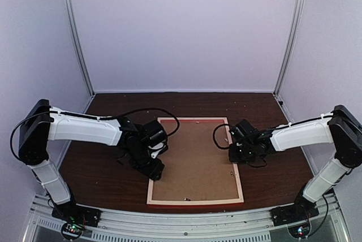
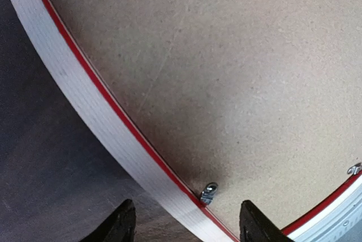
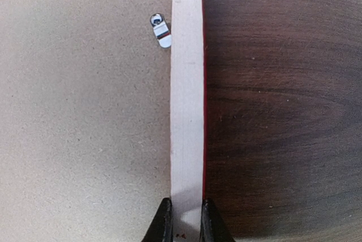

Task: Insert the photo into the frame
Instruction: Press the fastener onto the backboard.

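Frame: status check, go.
Left fingers open over left rail of frame, holding nothing. Right fingers closed on its right rail. It lies back-up on table, backing board in; photo not in sight.

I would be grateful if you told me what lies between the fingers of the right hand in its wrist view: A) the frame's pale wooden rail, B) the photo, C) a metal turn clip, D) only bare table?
A: the right hand has a finger against each side of the pale rail of the frame, while the metal clip lies well away on the backing board.
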